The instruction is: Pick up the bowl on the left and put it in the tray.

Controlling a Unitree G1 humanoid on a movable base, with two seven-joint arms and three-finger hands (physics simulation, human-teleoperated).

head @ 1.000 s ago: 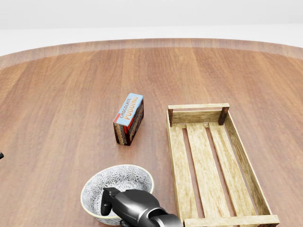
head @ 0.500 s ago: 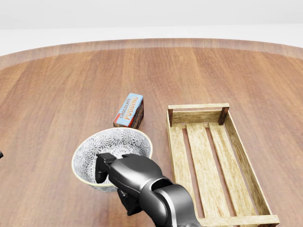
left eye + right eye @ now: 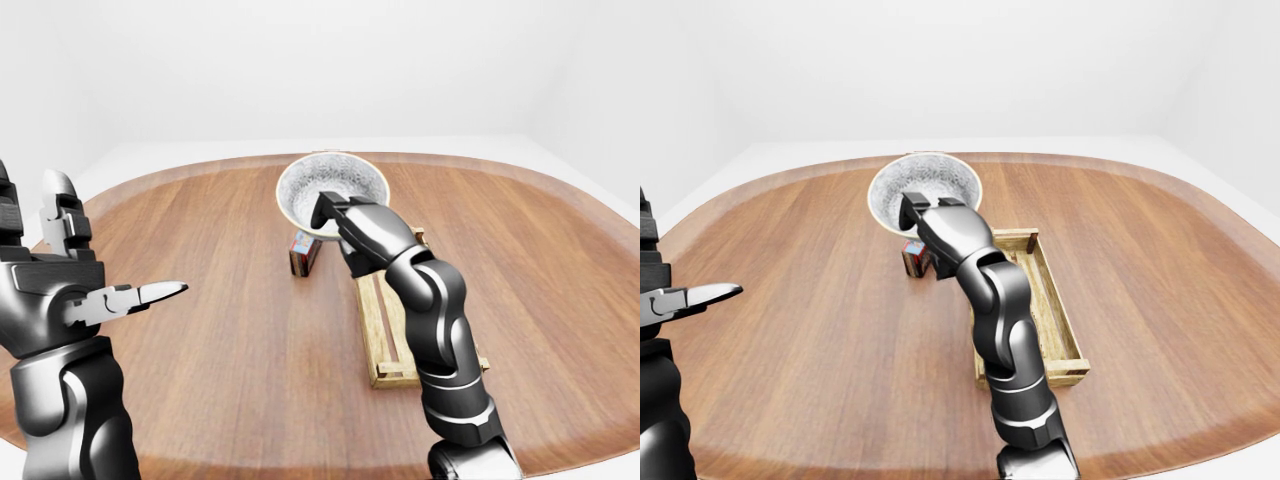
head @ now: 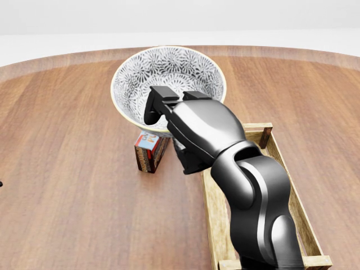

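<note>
A white bowl (image 4: 169, 79) with a grey flower pattern hangs in the air, tilted toward the camera, above the pudding box in the head view. My right hand (image 4: 164, 115) is shut on its near rim, fingers inside and thumb under the wall. The wooden slatted tray (image 4: 293, 198) lies on the table just right of the bowl, partly hidden by my right forearm. In the left-eye view my left hand (image 3: 105, 290) is raised at the far left, fingers spread open and holding nothing, well away from the bowl (image 3: 330, 183).
A chocolate pudding box (image 4: 148, 152) lies on the round wooden table (image 4: 67, 140) under the bowl, just left of the tray. White floor and walls surround the table.
My right hand has lifted the bowl off the table; in the head view it rose from the bottom left to above the pudding box. The box and tray stayed put.
</note>
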